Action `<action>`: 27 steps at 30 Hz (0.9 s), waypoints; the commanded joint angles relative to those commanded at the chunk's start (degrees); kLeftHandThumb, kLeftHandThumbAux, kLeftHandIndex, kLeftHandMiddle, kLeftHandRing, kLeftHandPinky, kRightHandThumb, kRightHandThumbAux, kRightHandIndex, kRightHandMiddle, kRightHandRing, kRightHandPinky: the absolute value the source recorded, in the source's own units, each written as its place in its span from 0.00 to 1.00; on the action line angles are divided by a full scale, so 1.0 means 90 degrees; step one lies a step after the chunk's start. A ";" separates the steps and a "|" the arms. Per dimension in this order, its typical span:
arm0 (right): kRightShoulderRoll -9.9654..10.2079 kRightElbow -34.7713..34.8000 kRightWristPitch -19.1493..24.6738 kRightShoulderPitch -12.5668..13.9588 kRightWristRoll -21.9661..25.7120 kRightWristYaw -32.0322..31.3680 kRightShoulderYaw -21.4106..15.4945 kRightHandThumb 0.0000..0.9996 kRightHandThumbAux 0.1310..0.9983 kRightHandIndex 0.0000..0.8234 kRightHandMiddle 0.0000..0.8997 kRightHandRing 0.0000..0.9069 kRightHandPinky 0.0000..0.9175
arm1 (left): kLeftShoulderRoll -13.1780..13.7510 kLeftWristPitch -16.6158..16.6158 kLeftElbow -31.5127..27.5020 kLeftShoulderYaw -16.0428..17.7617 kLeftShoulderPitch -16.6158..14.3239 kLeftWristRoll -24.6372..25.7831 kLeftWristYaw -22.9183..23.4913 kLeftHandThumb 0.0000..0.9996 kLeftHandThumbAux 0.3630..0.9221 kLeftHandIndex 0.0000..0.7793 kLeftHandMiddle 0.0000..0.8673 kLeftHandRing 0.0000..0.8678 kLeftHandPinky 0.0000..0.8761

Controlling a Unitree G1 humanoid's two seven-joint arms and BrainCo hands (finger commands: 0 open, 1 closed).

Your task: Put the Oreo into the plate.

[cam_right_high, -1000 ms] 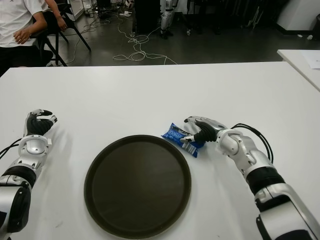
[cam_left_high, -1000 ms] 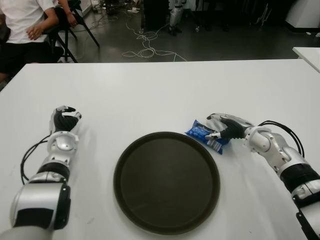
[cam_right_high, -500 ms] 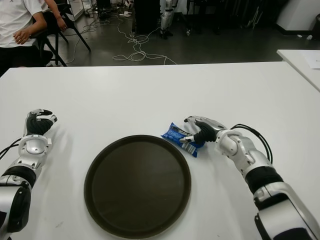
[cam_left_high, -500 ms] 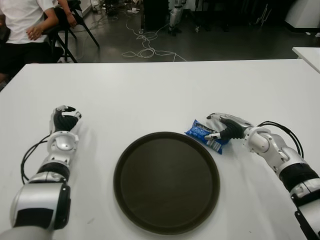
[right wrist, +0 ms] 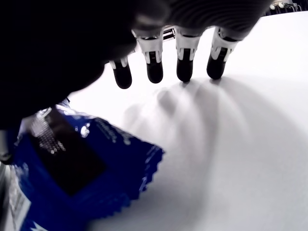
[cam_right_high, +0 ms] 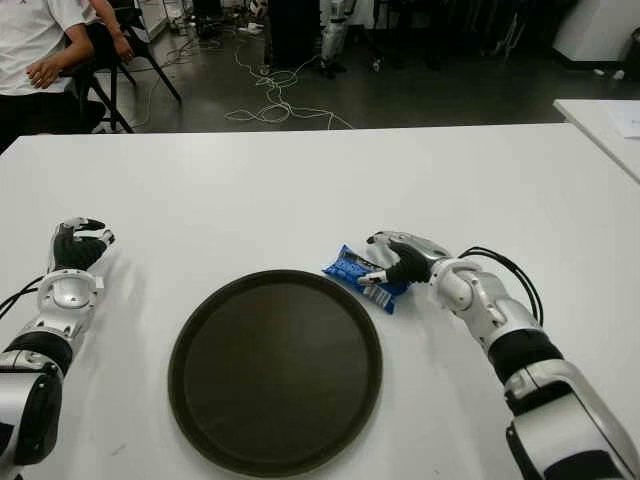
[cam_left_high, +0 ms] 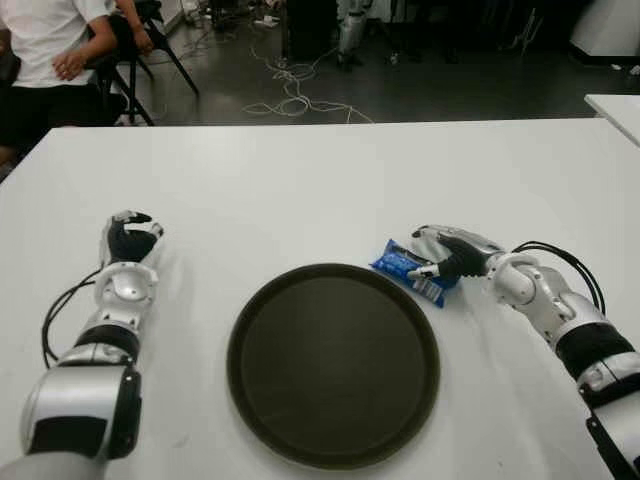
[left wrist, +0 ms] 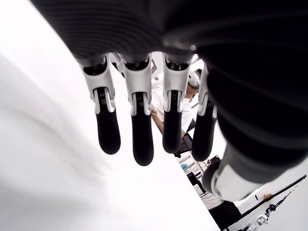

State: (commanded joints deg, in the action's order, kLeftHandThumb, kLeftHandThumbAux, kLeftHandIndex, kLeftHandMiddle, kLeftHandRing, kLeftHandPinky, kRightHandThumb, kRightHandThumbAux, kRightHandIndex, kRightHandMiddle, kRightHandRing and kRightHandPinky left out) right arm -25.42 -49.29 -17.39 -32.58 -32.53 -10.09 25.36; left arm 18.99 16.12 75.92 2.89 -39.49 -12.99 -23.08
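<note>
The Oreo is a blue packet (cam_left_high: 403,266) lying flat on the white table (cam_left_high: 300,180), just off the far right rim of the round dark plate (cam_left_high: 333,362). The plate holds nothing. My right hand (cam_left_high: 440,256) arches over the packet's right end, thumb by its edge. In the right wrist view the fingers (right wrist: 154,67) are stretched out above bare table, and the packet (right wrist: 72,168) sits under the palm without being gripped. My left hand (cam_left_high: 130,236) shows at the table's left side, well left of the plate, its fingers (left wrist: 139,130) relaxed and holding nothing.
A person in a white shirt (cam_left_high: 45,50) sits on a chair beyond the table's far left corner. Cables (cam_left_high: 290,95) trail across the dark floor behind. The corner of another white table (cam_left_high: 615,105) shows at the far right.
My right hand has edged slightly away from me over the packet. The packet, the plate and the left hand have not moved.
</note>
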 joint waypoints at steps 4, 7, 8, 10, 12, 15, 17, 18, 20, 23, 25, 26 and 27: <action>0.0011 0.0003 -0.0017 0.0015 0.0025 0.0051 -0.0027 0.07 0.25 0.00 0.00 0.00 0.00 | -0.0010 -0.0012 0.0002 0.0006 -0.0003 0.0009 -0.0005 0.68 0.64 0.51 0.35 0.39 0.43; 0.0016 0.0001 -0.0013 0.0023 0.0012 0.0117 -0.0031 0.07 0.24 0.00 0.00 0.00 0.00 | -0.0020 -0.0047 0.0005 0.0028 -0.0010 0.0041 0.0024 0.68 0.64 0.51 0.34 0.39 0.43; 0.0016 0.0000 -0.0012 0.0024 0.0007 0.0132 -0.0029 0.06 0.24 0.00 0.00 0.00 0.00 | -0.0022 -0.0057 0.0005 0.0033 -0.0012 0.0048 0.0033 0.68 0.64 0.51 0.33 0.38 0.42; 0.0013 -0.0003 -0.0015 0.0023 -0.0024 0.0175 -0.0010 0.06 0.23 0.00 0.00 0.00 0.00 | -0.0026 -0.0088 0.0007 0.0057 -0.0018 0.0077 0.0071 0.68 0.64 0.51 0.33 0.38 0.41; 0.0009 -0.0001 -0.0029 0.0023 -0.0053 0.0200 0.0008 0.06 0.23 0.00 0.00 0.00 0.00 | -0.0028 -0.0103 0.0007 0.0069 -0.0022 0.0090 0.0090 0.68 0.64 0.51 0.33 0.37 0.40; -0.0002 0.0022 -0.0050 0.0025 -0.0088 0.0197 0.0028 0.06 0.23 0.00 0.00 0.00 0.00 | -0.0026 -0.0122 0.0007 0.0054 -0.0024 0.0073 0.0076 0.67 0.64 0.51 0.32 0.37 0.38; -0.0010 0.0049 -0.0057 0.0027 -0.0110 0.0177 0.0040 0.06 0.22 0.00 0.00 0.00 0.00 | -0.0021 -0.0135 0.0006 0.0029 -0.0025 0.0046 0.0051 0.67 0.64 0.51 0.32 0.36 0.38; -0.0014 0.0061 -0.0060 0.0028 -0.0120 0.0168 0.0045 0.06 0.22 0.00 0.00 0.00 0.00 | -0.0020 -0.0140 0.0005 0.0018 -0.0025 0.0034 0.0039 0.67 0.64 0.51 0.32 0.36 0.37; -0.0022 0.0071 -0.0069 0.0024 -0.0151 0.0160 0.0059 0.05 0.22 0.00 0.00 0.00 0.00 | -0.0019 -0.0145 0.0003 -0.0003 -0.0027 0.0010 0.0016 0.67 0.64 0.51 0.32 0.36 0.37; -0.0016 0.0101 -0.0074 0.0029 -0.0180 0.0154 0.0068 0.05 0.22 0.00 0.00 0.00 0.00 | -0.0021 -0.0142 -0.0001 -0.0021 -0.0024 -0.0007 -0.0006 0.68 0.64 0.51 0.33 0.37 0.39; -0.0005 0.0172 -0.0049 0.0043 -0.0193 0.0130 0.0078 0.05 0.23 0.00 0.00 0.00 0.00 | -0.0021 -0.0144 -0.0004 -0.0035 -0.0021 -0.0019 -0.0018 0.68 0.64 0.51 0.33 0.37 0.39; -0.0001 0.0209 -0.0033 0.0049 -0.0196 0.0114 0.0081 0.05 0.24 0.00 0.00 0.00 0.00 | -0.0021 -0.0146 -0.0004 -0.0040 -0.0020 -0.0023 -0.0021 0.67 0.64 0.51 0.34 0.38 0.39; -0.0007 0.0230 -0.0037 0.0056 -0.0207 0.0117 0.0088 0.05 0.24 0.00 0.00 0.00 0.00 | -0.0021 -0.0149 -0.0005 -0.0039 -0.0023 -0.0019 -0.0011 0.67 0.64 0.51 0.34 0.38 0.39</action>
State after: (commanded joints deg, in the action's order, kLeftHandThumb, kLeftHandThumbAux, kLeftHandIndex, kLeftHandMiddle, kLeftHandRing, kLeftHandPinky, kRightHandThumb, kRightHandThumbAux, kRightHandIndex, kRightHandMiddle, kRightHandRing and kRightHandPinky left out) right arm -25.49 -47.22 -17.72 -32.08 -34.39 -9.04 26.15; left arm 18.80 14.78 75.87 2.54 -39.70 -13.16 -23.18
